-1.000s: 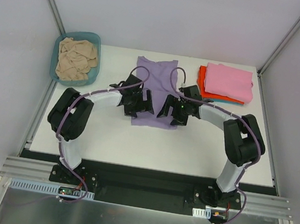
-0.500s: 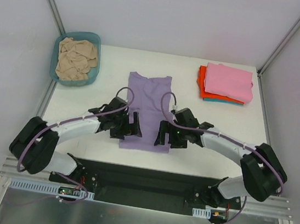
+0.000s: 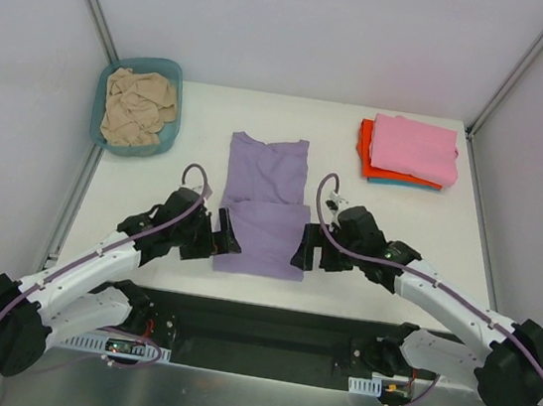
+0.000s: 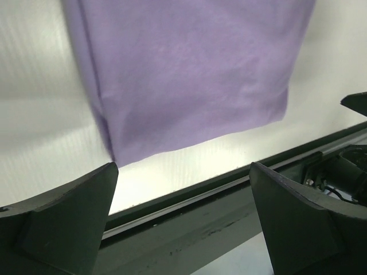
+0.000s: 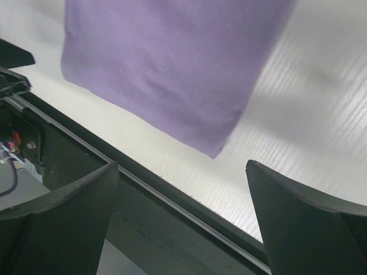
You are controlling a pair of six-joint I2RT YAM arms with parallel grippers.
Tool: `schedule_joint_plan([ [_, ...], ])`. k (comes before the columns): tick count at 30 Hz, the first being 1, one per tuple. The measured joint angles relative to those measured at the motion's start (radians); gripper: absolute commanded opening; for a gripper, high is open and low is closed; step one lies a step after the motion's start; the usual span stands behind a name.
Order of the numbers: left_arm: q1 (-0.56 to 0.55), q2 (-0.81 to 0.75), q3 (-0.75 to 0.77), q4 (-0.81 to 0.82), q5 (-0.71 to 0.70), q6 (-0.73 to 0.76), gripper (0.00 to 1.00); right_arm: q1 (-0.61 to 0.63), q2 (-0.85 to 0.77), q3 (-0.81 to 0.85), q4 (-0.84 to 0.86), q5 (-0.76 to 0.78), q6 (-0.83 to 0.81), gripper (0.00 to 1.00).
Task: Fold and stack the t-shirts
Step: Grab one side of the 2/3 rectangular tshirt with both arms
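Note:
The lavender t-shirt [image 3: 264, 202] lies flat in the middle of the table, narrowed to a strip, with a cross edge about halfway along it. Its near end reaches almost to the table's front edge and also shows in the left wrist view [image 4: 189, 74] and the right wrist view [image 5: 172, 63]. My left gripper [image 3: 223, 238] is open and empty just left of the near left corner. My right gripper [image 3: 307, 252] is open and empty just right of the near right corner. A folded pink shirt [image 3: 414, 147] tops an orange-red one [image 3: 365, 145] and a teal edge [image 3: 394, 183] at the back right.
A teal plastic basin [image 3: 174, 74] at the back left holds crumpled beige shirts [image 3: 139, 108]. The table's front edge and a dark rail [image 4: 189, 200] run just below the lavender shirt. Grey walls and metal posts surround the table.
Both arms drew back toward the front edge and the lavender shirt came nearer with them. The grippers were over the shirt; now they stand open beside its near corners.

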Motion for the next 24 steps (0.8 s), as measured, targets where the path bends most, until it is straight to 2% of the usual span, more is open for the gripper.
schedule_joint_plan([
  [2, 0.0, -0.023, -0.035, -0.027, -0.019, -0.018, 0.97, 0.0, 0.003, -0.039, 0.005, -0.002, 0.001, 0.99],
  [6, 0.0, -0.025, -0.093, -0.063, -0.047, -0.052, 0.77, 0.0, 0.047, -0.076, 0.012, -0.013, 0.005, 0.94],
  [7, 0.0, -0.018, -0.102, -0.064, -0.05, -0.06, 0.75, 0.0, 0.064, -0.077, 0.019, -0.017, 0.006, 0.91],
  [8, 0.0, -0.006, -0.108, -0.061, -0.052, -0.068, 0.73, 0.0, 0.084, -0.077, 0.027, -0.02, 0.007, 0.86],
  [10, 0.0, 0.024, -0.117, -0.045, -0.053, -0.08, 0.67, 0.0, 0.127, -0.077, 0.048, -0.022, 0.007, 0.67],
  [13, 0.0, 0.068, -0.138, -0.002, -0.056, -0.1, 0.51, 0.0, 0.193, -0.077, 0.073, -0.021, 0.014, 0.58],
  [16, 0.0, 0.113, -0.143, 0.048, -0.053, -0.117, 0.47, 0.0, 0.254, -0.077, 0.099, -0.022, 0.023, 0.55],
  [19, 0.0, 0.151, -0.141, 0.091, -0.053, -0.126, 0.34, 0.0, 0.285, -0.068, 0.135, -0.035, 0.032, 0.45],
  [20, 0.0, 0.164, -0.139, 0.104, -0.053, -0.128, 0.26, 0.0, 0.3, -0.063, 0.15, -0.04, 0.035, 0.44],
  [22, 0.0, 0.196, -0.132, 0.124, -0.053, -0.127, 0.18, 0.0, 0.323, -0.057, 0.175, -0.057, 0.039, 0.38],
  [23, 0.001, 0.213, -0.128, 0.132, -0.053, -0.126, 0.03, 0.0, 0.334, -0.054, 0.186, -0.063, 0.042, 0.33],
  [24, 0.001, 0.229, -0.123, 0.138, -0.053, -0.124, 0.0, 0.0, 0.343, -0.051, 0.198, -0.07, 0.042, 0.29],
])
